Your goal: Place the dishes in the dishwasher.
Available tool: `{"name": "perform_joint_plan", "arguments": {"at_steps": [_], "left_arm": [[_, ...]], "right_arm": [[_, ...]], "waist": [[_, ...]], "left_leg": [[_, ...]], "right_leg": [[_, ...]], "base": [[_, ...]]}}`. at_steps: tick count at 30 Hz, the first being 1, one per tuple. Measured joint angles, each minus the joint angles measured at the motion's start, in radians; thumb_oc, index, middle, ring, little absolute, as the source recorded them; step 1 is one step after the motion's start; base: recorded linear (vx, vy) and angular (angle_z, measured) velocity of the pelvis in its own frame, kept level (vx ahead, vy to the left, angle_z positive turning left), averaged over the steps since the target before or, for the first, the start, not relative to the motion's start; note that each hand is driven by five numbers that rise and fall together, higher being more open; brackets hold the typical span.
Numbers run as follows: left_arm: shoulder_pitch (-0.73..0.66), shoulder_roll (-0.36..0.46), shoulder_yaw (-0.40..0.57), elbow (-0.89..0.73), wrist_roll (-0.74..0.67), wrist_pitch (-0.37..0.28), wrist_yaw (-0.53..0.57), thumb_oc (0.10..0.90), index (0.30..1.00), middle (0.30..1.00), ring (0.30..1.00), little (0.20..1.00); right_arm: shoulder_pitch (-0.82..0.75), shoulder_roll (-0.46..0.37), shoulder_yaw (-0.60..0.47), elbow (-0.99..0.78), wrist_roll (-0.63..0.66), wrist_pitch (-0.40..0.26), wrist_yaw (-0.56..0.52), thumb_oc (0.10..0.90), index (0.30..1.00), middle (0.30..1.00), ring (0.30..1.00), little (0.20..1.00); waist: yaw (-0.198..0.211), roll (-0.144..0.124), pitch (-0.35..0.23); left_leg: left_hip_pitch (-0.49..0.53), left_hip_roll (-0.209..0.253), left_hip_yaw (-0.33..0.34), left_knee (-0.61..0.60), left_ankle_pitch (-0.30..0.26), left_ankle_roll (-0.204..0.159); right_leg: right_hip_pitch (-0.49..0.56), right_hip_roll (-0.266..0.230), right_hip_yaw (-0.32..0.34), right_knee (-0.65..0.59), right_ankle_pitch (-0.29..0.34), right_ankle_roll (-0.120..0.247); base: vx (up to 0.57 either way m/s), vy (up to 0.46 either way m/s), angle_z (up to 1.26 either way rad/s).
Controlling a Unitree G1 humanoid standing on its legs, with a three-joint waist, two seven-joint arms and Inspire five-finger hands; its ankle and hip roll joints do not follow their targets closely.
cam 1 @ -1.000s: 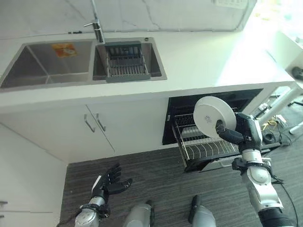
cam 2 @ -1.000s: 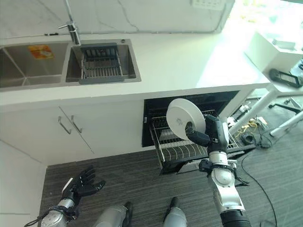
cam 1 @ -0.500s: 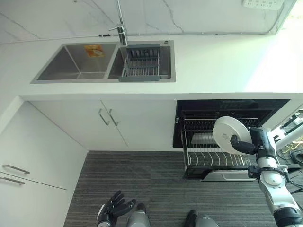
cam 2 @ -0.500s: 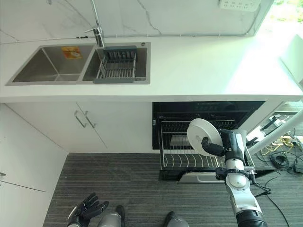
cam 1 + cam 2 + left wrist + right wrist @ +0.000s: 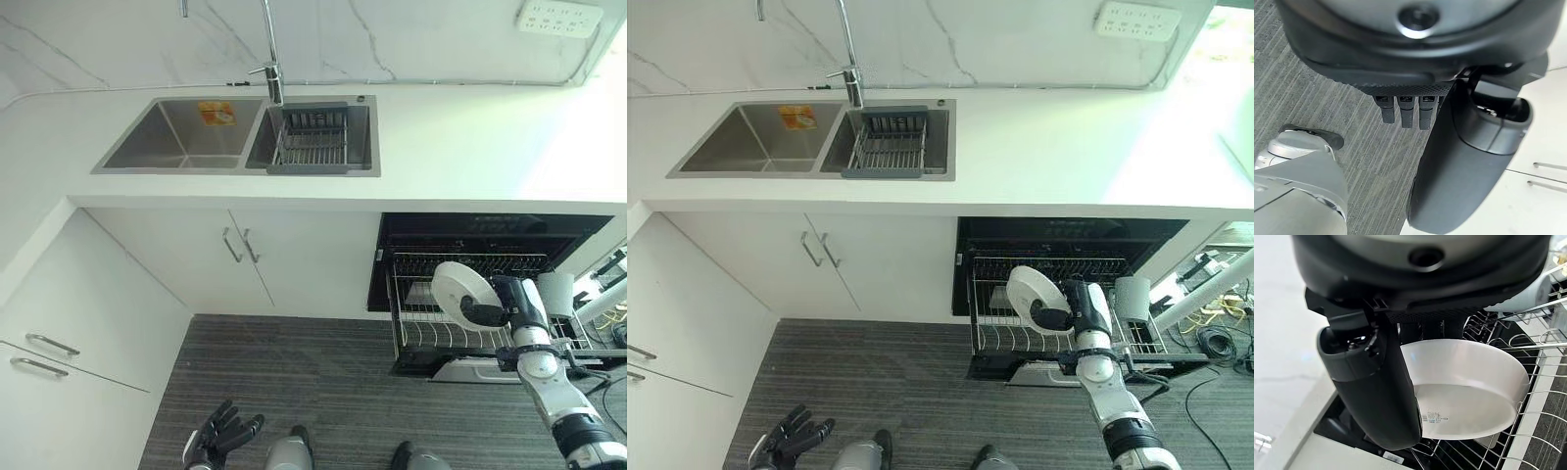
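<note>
We note the right hand (image 5: 502, 305) holding a white plate (image 5: 458, 291), thumb curled over its face and fingers behind its rim, clamped on it. The plate stands on edge, its face turned toward the sink (image 5: 240, 137) side, and sits just above the pulled-out dishwasher rack (image 5: 423, 331), at the rack's mid-section. In the right wrist view the plate's (image 5: 1464, 387) lower rim hangs close over the wire tines; we cannot tell whether it touches them. A pale cup-like item (image 5: 1131, 298) already stands in the rack, on the far side of the hand from the plate. The left hand (image 5: 217, 437) hangs low over the floor, well apart from the rack, fingers loosely spread and holding nothing. We judge the next move is a straight drop, rim between tines, disc kept upright; the right hand alone is placed for it.
</note>
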Motion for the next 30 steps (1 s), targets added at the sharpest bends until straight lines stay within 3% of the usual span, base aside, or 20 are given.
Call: {"name": "perform_joint_plan", "arguments": {"at_steps": [6,11,15,20,30], "left_arm": [[0.007,0.000,-0.007,0.000,-0.001,0.000,0.000,0.800,0.900,0.900,0.900,0.900],[-0.004,0.005,-0.035,-0.001,-0.001,0.000,0.001,0.800,0.900,0.900,0.900,0.900],[-0.002,0.014,-0.043,0.000,-0.001,0.000,0.001,0.800,0.900,0.900,0.900,0.900],[-0.012,0.033,-0.053,-0.001,-0.001,-0.002,0.001,0.800,0.900,0.900,0.900,0.900],[-0.112,0.049,-0.130,-0.049,-0.082,-0.029,-0.025,0.800,0.900,0.900,0.900,0.900]], "right_arm": [[-0.120,-0.053,0.130,0.167,-0.250,0.054,-0.121,0.400,0.300,0.300,0.300,0.300],[-0.158,-0.116,0.177,0.260,-0.343,0.076,-0.142,0.400,0.300,0.300,0.300,0.300],[-0.217,-0.141,0.229,0.287,-0.427,0.073,-0.144,0.400,0.300,0.300,0.300,0.300],[-0.269,-0.147,0.274,0.304,-0.501,0.040,-0.146,0.400,0.300,0.300,0.300,0.300],[-0.488,-0.192,0.361,0.410,-0.540,0.019,-0.148,0.400,0.300,0.300,0.300,0.300]], "waist": [[0.017,0.018,-0.002],[0.039,0.041,-0.001],[0.043,0.060,0.000],[0.061,0.063,0.001],[0.095,0.123,0.159]], "left_leg": [[-0.004,-0.002,-0.004,-0.002,0.001,0.002],[-0.010,-0.008,-0.015,-0.014,0.011,0.000],[-0.016,-0.013,-0.016,-0.026,0.017,0.002],[-0.045,-0.015,-0.018,-0.028,0.025,-0.003],[-0.160,-0.041,-0.022,-0.020,0.059,0.018]], "right_leg": [[0.000,0.000,-0.004,-0.005,0.004,-0.003],[-0.001,-0.002,-0.015,-0.014,0.009,-0.003],[-0.010,-0.005,-0.016,-0.018,0.010,0.001],[-0.038,-0.006,-0.017,-0.017,0.009,0.002],[-0.151,-0.031,-0.016,-0.008,0.047,-0.010]], "base": [[0.00,0.000,0.01],[0.00,0.002,0.04],[0.00,0.000,0.00],[-0.02,-0.002,0.01],[-0.09,0.015,0.04]]}}
